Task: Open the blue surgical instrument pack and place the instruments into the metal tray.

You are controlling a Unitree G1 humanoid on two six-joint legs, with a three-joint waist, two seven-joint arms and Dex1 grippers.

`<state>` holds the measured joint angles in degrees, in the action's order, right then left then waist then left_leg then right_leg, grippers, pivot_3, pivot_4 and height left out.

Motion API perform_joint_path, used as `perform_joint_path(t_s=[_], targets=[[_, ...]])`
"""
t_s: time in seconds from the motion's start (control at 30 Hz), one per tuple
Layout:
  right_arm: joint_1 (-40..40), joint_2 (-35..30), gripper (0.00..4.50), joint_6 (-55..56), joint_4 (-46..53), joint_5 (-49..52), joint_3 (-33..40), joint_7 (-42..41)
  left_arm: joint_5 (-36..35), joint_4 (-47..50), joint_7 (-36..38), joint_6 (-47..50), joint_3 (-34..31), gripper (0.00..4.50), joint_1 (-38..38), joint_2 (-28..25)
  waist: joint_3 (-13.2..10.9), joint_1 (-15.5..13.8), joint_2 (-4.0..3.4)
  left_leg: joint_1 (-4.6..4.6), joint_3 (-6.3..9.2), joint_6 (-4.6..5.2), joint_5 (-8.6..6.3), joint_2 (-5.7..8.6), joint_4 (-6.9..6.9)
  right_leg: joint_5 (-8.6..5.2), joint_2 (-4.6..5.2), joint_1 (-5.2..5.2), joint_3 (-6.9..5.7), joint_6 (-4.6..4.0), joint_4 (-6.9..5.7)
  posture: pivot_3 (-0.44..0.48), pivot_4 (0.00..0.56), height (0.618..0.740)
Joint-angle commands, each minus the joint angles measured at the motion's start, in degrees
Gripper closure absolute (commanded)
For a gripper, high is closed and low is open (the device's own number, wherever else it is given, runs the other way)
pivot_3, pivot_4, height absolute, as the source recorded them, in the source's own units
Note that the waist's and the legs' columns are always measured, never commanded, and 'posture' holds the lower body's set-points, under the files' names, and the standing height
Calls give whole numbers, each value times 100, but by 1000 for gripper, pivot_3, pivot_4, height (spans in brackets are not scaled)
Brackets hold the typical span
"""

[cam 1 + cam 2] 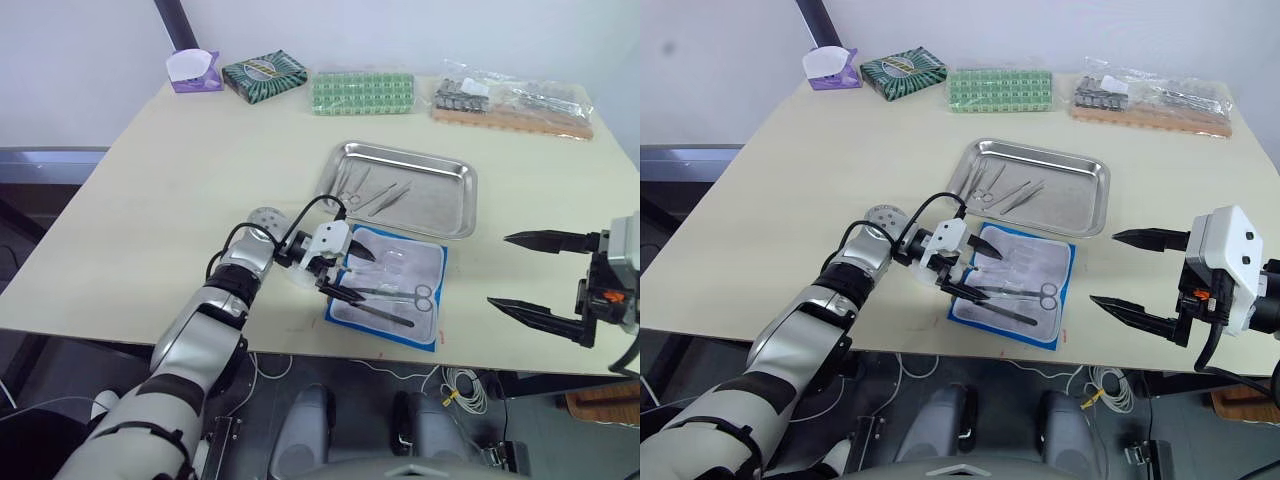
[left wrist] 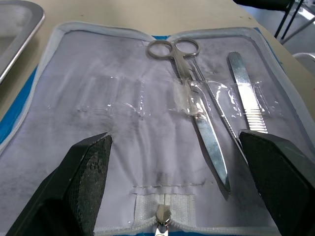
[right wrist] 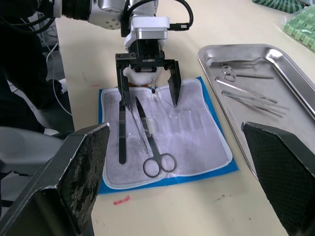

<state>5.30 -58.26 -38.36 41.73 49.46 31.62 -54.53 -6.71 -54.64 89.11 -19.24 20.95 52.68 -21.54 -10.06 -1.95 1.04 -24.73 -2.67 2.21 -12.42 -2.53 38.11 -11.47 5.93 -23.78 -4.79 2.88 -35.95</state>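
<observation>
The blue surgical instrument pack lies unfolded near the table's front edge, whitish lining up. Tucked under its clear straps are ring-handled scissors and tweezers. My left gripper is open, low over the pack's left end, one finger on each side of the scissors' tips, holding nothing. Just behind the pack, the metal tray holds several slender instruments. My right gripper hangs open and empty to the right of the pack, above the table's front right part.
Along the table's back edge stand a purple box, a dark green patterned box, a green grid-patterned pack and bagged metal parts. The table's front edge runs just below the pack.
</observation>
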Motion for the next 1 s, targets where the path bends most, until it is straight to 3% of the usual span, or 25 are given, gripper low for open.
perform_joint_path(t_s=[0.03,0.53,0.9,1.0], targets=[[-178,0,0,118,10,-21,-134,58,206,-293,225,39,-64,129,-91,-58,0,9,0,0,0,0,0,-3,3,2,-1,0,0,-1,0,0,150,740],[-794,14,0,125,-192,-194,-964,189,762,-365,-52,-247,11,129,-237,-1,11,109,-14,4,0,0,0,-7,12,5,-3,6,0,-2,-4,0,150,740],[-1864,666,0,127,-920,-1758,-3176,1046,810,-231,-61,-207,-45,129,-387,88,40,111,-44,1,-3,1,-1,-5,17,6,-2,7,-1,-2,-4,0,150,740],[-2100,811,651,134,-1167,-2107,-3716,958,826,-212,-89,-188,-67,0,-407,105,46,111,-53,-1,-3,1,-1,-5,17,6,-2,6,-2,-2,-4,0,150,740]])
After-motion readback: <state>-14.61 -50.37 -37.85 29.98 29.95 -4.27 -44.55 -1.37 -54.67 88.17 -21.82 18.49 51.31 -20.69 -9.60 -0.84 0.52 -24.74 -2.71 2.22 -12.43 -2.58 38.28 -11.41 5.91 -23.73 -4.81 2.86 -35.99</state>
